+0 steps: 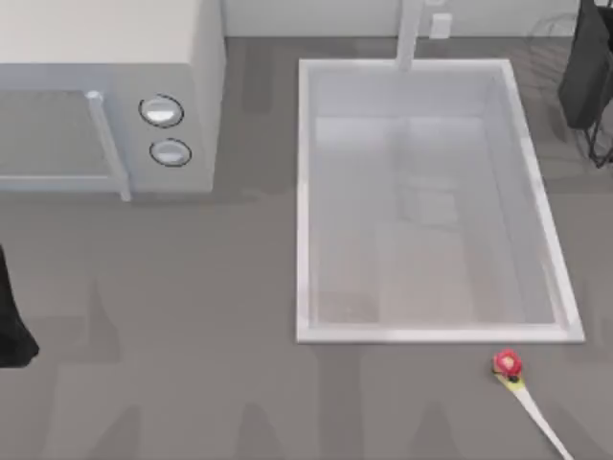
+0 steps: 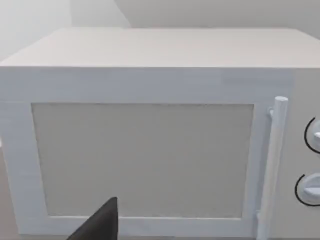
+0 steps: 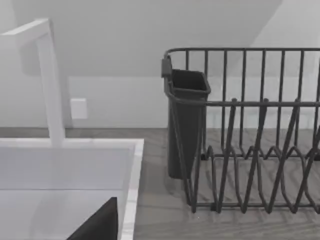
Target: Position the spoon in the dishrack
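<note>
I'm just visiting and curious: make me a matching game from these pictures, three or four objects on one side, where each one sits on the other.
Things:
1. small spoon with a round red head and cream-white handle
2. large white rectangular sink basin
3. white microwave oven with two round knobs
4. dark-grey wire dishrack

Places:
A. top view's far left
B. countertop in front of the sink's near right corner
C. middle of the top view
D. beside the sink, right wrist view

Pairs: 1-B, 2-C, 3-A, 4-D

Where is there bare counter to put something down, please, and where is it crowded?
The widest free patch is the grey counter bordered by the microwave and the sink. It is tighter at the near right corner, where the spoon lies just outside the sink's rim, and at the far right by the dishrack.
</note>
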{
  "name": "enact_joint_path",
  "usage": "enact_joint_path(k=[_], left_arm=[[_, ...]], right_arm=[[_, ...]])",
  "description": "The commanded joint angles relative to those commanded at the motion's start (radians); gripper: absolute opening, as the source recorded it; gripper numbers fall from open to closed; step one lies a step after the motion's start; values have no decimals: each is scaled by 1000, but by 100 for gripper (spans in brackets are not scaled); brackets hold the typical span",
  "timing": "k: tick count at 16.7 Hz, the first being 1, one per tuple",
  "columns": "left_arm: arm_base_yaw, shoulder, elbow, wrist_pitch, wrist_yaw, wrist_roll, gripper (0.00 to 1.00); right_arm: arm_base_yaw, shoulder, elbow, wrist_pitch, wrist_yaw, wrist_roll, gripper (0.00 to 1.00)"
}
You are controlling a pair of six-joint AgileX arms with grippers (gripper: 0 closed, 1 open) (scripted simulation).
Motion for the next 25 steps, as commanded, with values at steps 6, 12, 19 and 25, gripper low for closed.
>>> enact_joint_path(k=[6, 12, 19, 25], left_arm=[[0, 0, 0, 0, 0, 0, 100], [0, 0, 0, 0, 0, 0, 100], [0, 0, 0, 0, 0, 0, 100], [0, 0, 0, 0, 0, 0, 100]], right_arm=[[55, 108, 93, -98, -3, 14, 100], [224, 580, 386, -438, -1, 54, 100], [433, 1184, 737, -862, 1, 103, 100], [529, 1432, 913, -1039, 1, 127, 100]])
